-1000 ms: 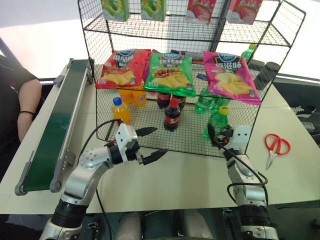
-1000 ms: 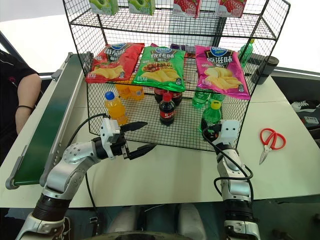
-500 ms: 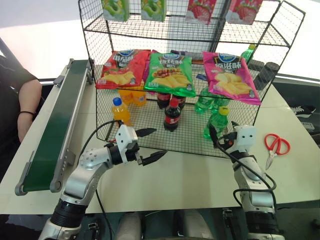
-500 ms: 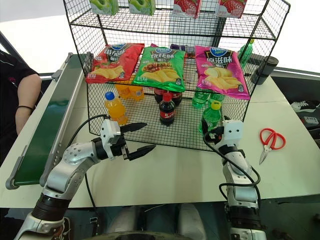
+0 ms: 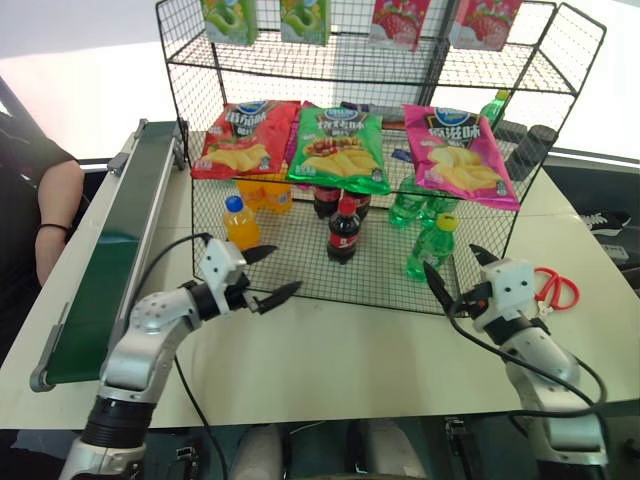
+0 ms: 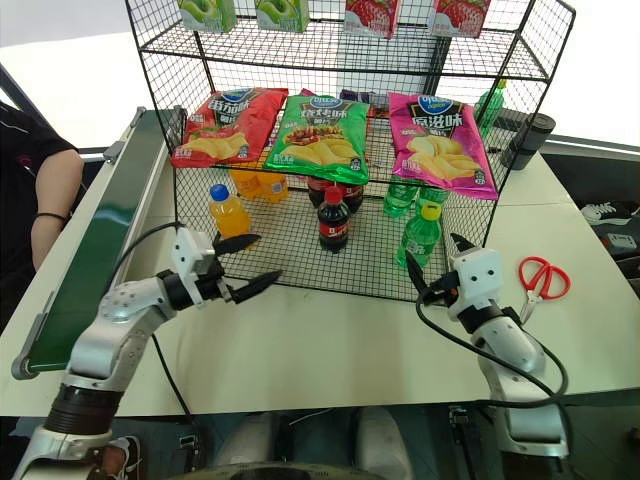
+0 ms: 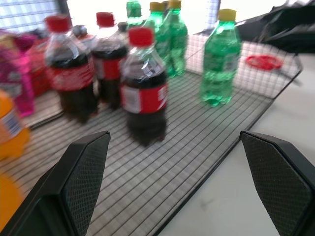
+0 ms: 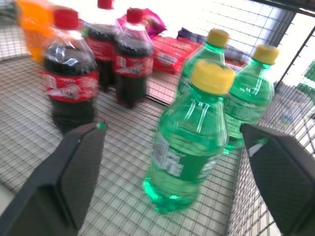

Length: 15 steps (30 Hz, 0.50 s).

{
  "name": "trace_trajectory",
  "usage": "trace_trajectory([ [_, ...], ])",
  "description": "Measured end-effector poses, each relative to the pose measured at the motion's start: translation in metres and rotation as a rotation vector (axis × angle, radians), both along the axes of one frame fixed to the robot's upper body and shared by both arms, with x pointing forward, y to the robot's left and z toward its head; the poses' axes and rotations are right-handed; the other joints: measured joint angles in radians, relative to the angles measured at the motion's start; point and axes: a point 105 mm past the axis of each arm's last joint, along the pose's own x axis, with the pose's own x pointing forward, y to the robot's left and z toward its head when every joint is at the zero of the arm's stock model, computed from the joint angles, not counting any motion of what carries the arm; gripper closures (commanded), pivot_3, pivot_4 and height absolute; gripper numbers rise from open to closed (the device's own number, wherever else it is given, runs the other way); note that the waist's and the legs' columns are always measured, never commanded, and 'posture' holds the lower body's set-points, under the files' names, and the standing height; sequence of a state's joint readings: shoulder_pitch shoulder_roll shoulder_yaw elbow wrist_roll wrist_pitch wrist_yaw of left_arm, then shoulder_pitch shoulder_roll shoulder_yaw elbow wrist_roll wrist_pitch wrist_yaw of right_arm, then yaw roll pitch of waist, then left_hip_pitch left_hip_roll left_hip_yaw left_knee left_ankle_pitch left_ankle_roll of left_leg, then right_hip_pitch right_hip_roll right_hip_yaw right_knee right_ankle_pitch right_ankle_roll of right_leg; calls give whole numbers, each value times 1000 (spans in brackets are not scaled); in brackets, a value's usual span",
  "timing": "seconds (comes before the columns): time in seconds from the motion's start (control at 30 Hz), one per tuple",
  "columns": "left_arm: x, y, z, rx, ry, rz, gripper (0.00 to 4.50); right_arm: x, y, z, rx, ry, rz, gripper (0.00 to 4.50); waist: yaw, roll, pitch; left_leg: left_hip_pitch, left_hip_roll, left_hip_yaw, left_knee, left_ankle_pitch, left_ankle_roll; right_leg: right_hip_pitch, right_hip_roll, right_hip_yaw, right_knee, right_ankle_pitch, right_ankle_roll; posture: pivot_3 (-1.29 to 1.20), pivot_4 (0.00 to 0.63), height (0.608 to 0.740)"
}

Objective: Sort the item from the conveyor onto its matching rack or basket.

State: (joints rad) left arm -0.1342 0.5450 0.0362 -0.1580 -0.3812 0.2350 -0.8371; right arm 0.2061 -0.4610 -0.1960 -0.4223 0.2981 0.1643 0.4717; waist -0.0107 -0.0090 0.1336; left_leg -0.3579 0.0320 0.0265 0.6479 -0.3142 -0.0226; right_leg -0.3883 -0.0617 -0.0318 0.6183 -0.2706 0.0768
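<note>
1. The right gripper (image 5: 455, 268) hangs with its two black fingers spread wide and nothing between them, just in front of the black wire rack (image 5: 190, 95) near the rack's front right corner. It is apart from the green soda bottle (image 5: 428, 246), so the bottle looks set down and let go.
2. The left gripper (image 5: 268, 272) is likewise spread and empty, over the desk (image 5: 350, 350) just outside the rack's front edge, nearer its left corner. Neither one touches anything.
3. The green soda bottle stands on the rack's bottom mesh shelf, close to the front edge on the right side, in front of the other green bottles (image 8: 246, 96). That grouping is the likely reason for the spot: like stands with like, as the cola bottles (image 5: 342, 228) hold the middle and the orange drink bottle (image 5: 238, 220) the left.
4. The bottle is upright: its long axis runs vertical, yellow cap up, base flat on the wire grid. In the right wrist view it shows no lean I can make out.
5. The conveyor (image 5: 120, 250) runs along the desk's left edge; no item is on the belt length I can see, so the sort appears finished for this item.
6. Red scissors (image 5: 555, 290) lie on the desk to the right of the rack, clear of the work.
</note>
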Motion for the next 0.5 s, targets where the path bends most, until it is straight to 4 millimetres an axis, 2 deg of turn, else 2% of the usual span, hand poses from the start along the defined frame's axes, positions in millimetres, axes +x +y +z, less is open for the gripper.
trace_trajectory([
  [0.1, -3, 27, -7, 48, 33, 66, 0, -18, -8, -4, 5, 74, 61, 20, 1, 0, 0, 0, 0, 0, 0, 0, 0, 0, 0, 0, 0, 0, 0, 0, 150, 740],
  [0.2, -6, 56, -13, 71, 71, 147, 0, -33, -23, -5, 3, 121, 59, 20, 2, -1, 0, 1, 0, 0, 0, 0, 0, 0, -1, 0, 0, 0, -1, 0, 150, 740],
  [0.37, -12, 75, -19, 62, 99, 215, 0, -40, -36, -2, -9, 130, 38, 20, 3, -1, 0, 1, 0, 1, 0, 0, 0, 1, -2, 1, 0, -1, -2, 0, 150, 740],
  [0.5, -14, 79, -23, 57, 122, 236, 0, -41, -41, 3, -7, 117, 28, 20, 3, -1, 0, 1, 0, 1, 0, 0, 0, 0, -2, 1, 0, -1, -2, 0, 150, 740],
])
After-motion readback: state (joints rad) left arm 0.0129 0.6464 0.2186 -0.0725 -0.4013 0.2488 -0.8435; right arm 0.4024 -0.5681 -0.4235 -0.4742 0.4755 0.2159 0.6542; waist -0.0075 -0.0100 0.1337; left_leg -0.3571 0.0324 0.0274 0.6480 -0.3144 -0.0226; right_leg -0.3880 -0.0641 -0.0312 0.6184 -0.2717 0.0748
